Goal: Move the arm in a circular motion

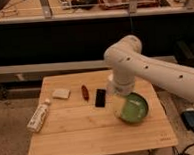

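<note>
a long dark counter (48, 43) runs across the room behind, with a pale ledge and upright posts along its top and blurred clutter beyond; a speckled floor (10, 143) lies around the furniture. in front of it stands a light wooden desk (94, 137) of jointed planks, its near half bare and its near left corner open. the arm (155, 73), white and thick with small dark dots, enters from the right edge of the view, crosses above the desk's right side, bends at a bulbous joint over the far right part and turns downward. its pale yellowish gripper (117, 103) hangs well above the desk, right of centre, seen against the left rim of a green bowl (138, 111); whether the jaws are wide or narrow cannot be told. the bowl sits near the desk's right edge, partly covered by the arm. a white package (39, 117) lies tilted near the left edge; its print is too small to read. a flat black rectangle (100, 98) lies near the desk's middle, just left of the gripper and apart from it. a small white pad (61, 93) rests toward the far left corner, and a small reddish-brown item (84, 91) lies between the pad and the black rectangle. a blue object (193, 119) sits on the floor to the right of the desk, with dark cables beside it.
</note>
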Available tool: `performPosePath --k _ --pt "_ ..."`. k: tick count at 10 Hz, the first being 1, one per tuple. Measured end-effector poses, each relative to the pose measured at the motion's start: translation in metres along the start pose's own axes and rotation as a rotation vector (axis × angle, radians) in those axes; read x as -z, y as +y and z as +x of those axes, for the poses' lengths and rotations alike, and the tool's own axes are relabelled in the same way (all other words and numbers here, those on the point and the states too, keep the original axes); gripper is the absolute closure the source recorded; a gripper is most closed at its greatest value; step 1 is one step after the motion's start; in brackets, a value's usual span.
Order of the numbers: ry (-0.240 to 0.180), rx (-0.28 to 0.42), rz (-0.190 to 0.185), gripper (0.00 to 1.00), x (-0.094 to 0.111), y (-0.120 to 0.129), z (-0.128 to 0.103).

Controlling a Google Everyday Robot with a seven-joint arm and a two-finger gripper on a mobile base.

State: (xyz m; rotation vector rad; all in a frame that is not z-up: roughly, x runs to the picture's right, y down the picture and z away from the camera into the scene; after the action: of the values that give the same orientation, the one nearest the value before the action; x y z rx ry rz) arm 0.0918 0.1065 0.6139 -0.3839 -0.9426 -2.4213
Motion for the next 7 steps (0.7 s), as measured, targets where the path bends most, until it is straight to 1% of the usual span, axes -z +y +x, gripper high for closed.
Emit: performPosePath --k 1,2,3,4,5,6,7 --pt "0.024 0.082 0.013 0.20 0.008 -0.036 0.020" --pt "0.058 0.165 0.030 0.20 0.016 -0.068 0.043" --pt "0.095 0.238 0.045 0.20 0.025 -0.093 0.066" --pt "0.150 0.324 0.066 0.20 0.038 -0.120 0.096" --pt "0.249 0.446 0.098 0.20 0.061 -0.154 0.146" --pt "0.304 0.498 0.113 0.20 0.074 -0.165 0.174" --pt "0.384 0.548 0.124 0.20 0.090 -0.169 0.214"
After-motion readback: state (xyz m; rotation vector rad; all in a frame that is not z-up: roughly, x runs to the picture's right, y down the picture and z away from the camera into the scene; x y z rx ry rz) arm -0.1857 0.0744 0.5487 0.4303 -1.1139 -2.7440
